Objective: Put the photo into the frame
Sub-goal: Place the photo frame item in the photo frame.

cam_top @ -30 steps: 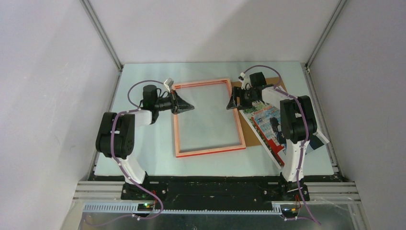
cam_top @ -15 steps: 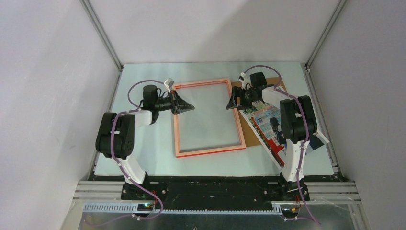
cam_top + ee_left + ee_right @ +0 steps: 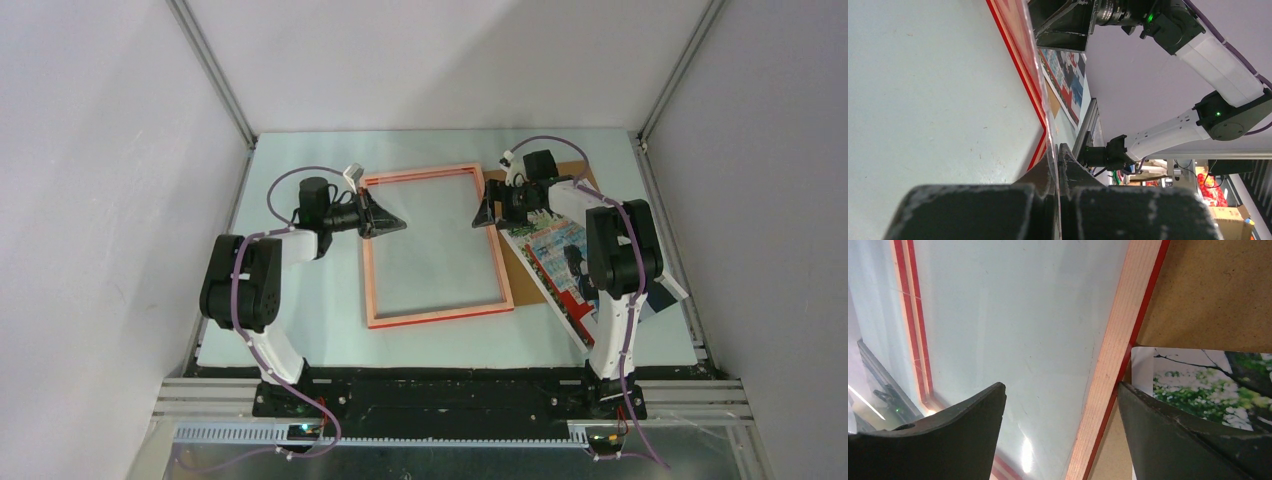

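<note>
The frame is lying flat in the middle of the table, pale orange-pink back facing up w/ red showing only along the edges. Prob. it's sitting face-down so the print can drop in from behind. From the picture's left the left gripper is reaching in, tips past the upper part of the frame's left bar, jaws clenched tight. In the left wrist view the frame's red edge is running right up to the closed fingers; a thin clear sheet is being pinched there. Looks like it's holding the sheet up above the frame. The right gripper is sitting at the upper part of the right bar, jaws spread wide & holding nothing. In its wrist view one finger is hanging over the inside of the frame, the other over the print's corner, w/ the bar running btwn them.

The photo is lying just right of the frame, picture side up, angled, on a brown board, its lower part hiding under the right arm. It's showing a white border, green foliage at the upper corner, blue & red lower down. It isn't in the frame yet, so the job is only getting going
</note>
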`<control>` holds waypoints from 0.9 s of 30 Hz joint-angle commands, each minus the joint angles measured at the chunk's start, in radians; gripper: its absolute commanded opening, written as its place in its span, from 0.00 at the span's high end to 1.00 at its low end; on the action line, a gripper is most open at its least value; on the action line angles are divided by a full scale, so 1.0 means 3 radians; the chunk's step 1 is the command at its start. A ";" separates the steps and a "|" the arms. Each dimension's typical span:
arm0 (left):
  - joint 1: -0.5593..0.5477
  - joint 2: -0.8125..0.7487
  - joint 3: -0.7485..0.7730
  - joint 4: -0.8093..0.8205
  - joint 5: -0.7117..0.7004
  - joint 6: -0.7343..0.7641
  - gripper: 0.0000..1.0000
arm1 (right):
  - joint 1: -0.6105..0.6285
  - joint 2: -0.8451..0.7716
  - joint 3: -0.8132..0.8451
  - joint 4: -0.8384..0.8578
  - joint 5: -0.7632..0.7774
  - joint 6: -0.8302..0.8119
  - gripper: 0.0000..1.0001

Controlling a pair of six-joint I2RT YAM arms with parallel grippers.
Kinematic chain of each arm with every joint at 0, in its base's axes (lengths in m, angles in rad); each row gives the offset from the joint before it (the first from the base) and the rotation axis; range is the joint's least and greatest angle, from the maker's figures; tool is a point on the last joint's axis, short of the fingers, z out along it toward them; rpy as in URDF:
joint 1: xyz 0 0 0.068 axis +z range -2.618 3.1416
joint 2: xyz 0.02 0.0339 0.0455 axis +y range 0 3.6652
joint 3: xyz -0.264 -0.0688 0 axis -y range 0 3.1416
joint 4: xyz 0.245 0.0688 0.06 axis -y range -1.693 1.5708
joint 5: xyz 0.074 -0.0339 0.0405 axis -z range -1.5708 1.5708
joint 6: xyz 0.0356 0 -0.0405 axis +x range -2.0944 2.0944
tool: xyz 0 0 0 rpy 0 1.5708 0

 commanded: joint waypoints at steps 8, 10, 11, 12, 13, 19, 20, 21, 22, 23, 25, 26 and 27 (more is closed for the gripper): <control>-0.0075 -0.0197 0.0050 0.0065 0.0108 0.0227 1.00 | -0.0050 -0.0023 0.0108 0.0059 -0.0156 0.0071 0.15; -0.0074 -0.0205 0.0049 0.0051 0.0109 0.0257 1.00 | -0.0051 -0.0029 0.0109 0.0057 -0.0163 0.0070 0.15; -0.0072 -0.0212 0.0049 0.0043 0.0107 0.0270 1.00 | -0.0055 -0.0029 0.0109 0.0058 -0.0163 0.0069 0.15; -0.0072 -0.0214 0.0051 0.0018 0.0108 0.0305 1.00 | -0.0056 -0.0027 0.0109 0.0059 -0.0162 0.0071 0.15; -0.0073 -0.0216 0.0057 0.0001 0.0102 0.0322 1.00 | -0.0055 -0.0023 0.0109 0.0060 -0.0162 0.0069 0.15; -0.0069 -0.0191 0.0156 -0.0271 0.0052 0.0554 1.00 | -0.0053 -0.0012 0.0109 0.0063 -0.0173 0.0079 0.16; -0.0069 -0.0190 0.0169 -0.0287 0.0045 0.0588 1.00 | -0.0053 -0.0013 0.0109 0.0061 -0.0174 0.0076 0.16; -0.0069 -0.0190 0.0194 -0.0325 0.0032 0.0604 1.00 | -0.0057 -0.0013 0.0109 0.0061 -0.0173 0.0076 0.17; -0.0069 -0.0191 0.0203 -0.0345 0.0024 0.0636 1.00 | -0.0057 -0.0011 0.0111 0.0061 -0.0172 0.0077 0.17; -0.0069 -0.0193 0.0223 -0.0374 0.0009 0.0646 1.00 | -0.0058 -0.0014 0.0109 0.0060 -0.0172 0.0075 0.17; -0.0069 -0.0199 0.0248 -0.0406 -0.0022 0.0687 1.00 | -0.0055 -0.0005 0.0106 0.0060 -0.0175 0.0074 0.17; -0.0069 -0.0201 0.0253 -0.0413 -0.0031 0.0702 1.00 | -0.0052 -0.0002 0.0108 0.0057 -0.0176 0.0076 0.17; -0.0067 -0.0198 0.0270 -0.0443 -0.0052 0.0727 1.00 | -0.0049 -0.0006 0.0108 0.0058 -0.0169 0.0075 0.17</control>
